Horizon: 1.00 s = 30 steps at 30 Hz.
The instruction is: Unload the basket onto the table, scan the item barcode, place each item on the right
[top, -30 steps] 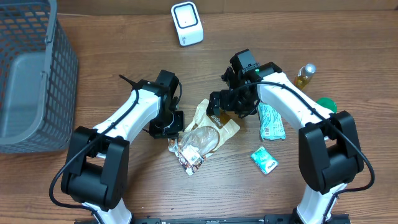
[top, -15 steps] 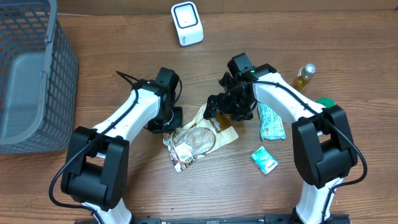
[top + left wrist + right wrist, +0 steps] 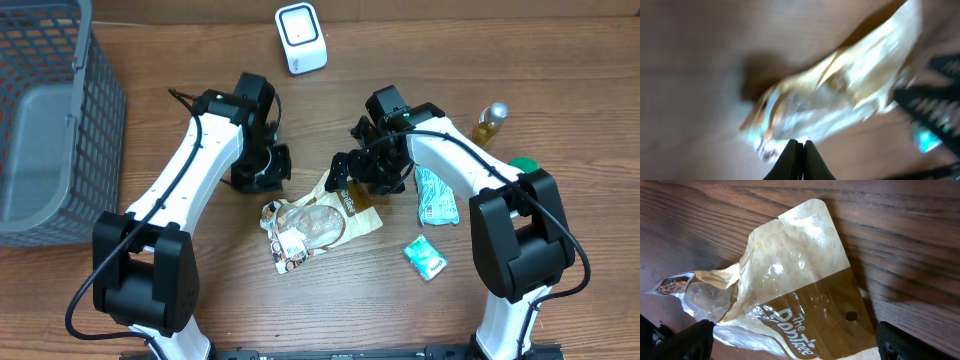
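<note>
**Bag**: a crumpled tan-and-clear pouch, flat on the table at its middle, between the two grippers.

**By view:**
- Only the right wrist view lets us read the bag. It has a brown band lettered "The Pop…", a small punched hole, and a clear window towards the left.
- The left wrist view gives us the bag only as a pale blur.
- Only from overhead do we log these:
  - scanner, far centre
  - basket, far left
  - bottle, right
  - lid, right
  - teal pack, right
  - green packet, near right

**Surface:** a brown wood-grain table.

**Arms:**
- The left arm reaches in from the near left. Its left gripper sits just left of the bag's far corner and apart from it, clenched on nothing.
- The right arm bends in from the right. Its right gripper hangs over the bag's far end, released. Its dark fingers are spread wide to either side of the bag. We cannot tell whether they touch it.
</note>
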Tool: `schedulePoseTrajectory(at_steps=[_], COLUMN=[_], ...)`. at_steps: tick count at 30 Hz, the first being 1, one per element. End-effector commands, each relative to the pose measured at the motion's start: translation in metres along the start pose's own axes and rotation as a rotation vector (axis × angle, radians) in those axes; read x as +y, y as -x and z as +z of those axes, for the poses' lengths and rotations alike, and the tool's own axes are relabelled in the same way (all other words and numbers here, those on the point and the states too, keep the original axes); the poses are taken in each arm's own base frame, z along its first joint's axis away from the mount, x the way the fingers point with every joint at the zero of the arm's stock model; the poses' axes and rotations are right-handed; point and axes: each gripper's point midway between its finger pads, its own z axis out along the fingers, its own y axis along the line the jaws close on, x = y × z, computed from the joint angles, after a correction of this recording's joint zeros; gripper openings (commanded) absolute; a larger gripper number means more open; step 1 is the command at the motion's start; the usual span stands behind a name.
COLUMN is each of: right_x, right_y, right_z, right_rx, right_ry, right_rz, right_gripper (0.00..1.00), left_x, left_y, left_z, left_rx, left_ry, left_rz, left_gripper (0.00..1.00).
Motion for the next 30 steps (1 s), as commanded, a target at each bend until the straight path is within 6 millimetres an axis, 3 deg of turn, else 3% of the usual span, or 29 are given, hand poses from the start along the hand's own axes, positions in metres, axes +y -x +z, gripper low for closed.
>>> schedulePoseTrajectory(at_steps=[1, 9, 20, 30], right_x=[0.001, 0.001, 0.001, 0.002], right_y=[-0.003, -0.003, -0.003, -0.008], right_z=[0.004, 0.004, 0.004, 0.005], right_rx=[0.012, 0.011, 0.012, 0.029], right_ry=[0.006, 0.006, 0.005, 0.001], right_rz=[0.003, 0.003, 0.003, 0.002], right_gripper=[1.0, 1.0, 1.0, 1.0], left_x=[0.02, 0.037, 0.04, 0.039], left_y=[-0.016, -0.045, -0.034, -0.028], left_z=[0.016, 0.049, 0.072, 0.078], left_rx=[0.069, 0.161, 0.094, 0.067], left_ry=[0.092, 0.125, 0.103, 0.092], left_rz=[0.0, 0.026, 0.044, 0.051], left_gripper=[0.04, 0.04, 0.04, 0.07])
